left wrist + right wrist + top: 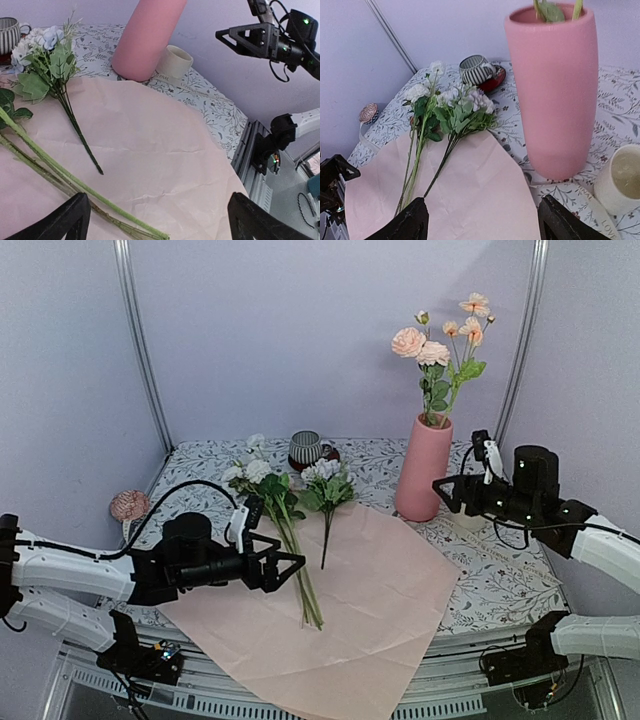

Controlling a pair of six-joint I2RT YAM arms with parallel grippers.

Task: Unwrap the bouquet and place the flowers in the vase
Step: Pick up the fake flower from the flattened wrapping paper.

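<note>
The bouquet lies undone: its pale pink paper is spread flat on the table. On it rest long green stems with white blooms and a small lilac-white bunch. My left gripper hovers open just over the long stems, with nothing between its fingers. The tall pink vase stands behind the sheet and holds peach flowers. Just right of the vase, my right gripper stands open and empty, facing it.
A striped grey cup on a red saucer stands behind the flowers. Next to the vase's base, on its right, is a cream mug. At the table's left edge lies a roll of ribbon. The metal table rim runs near the paper's corner.
</note>
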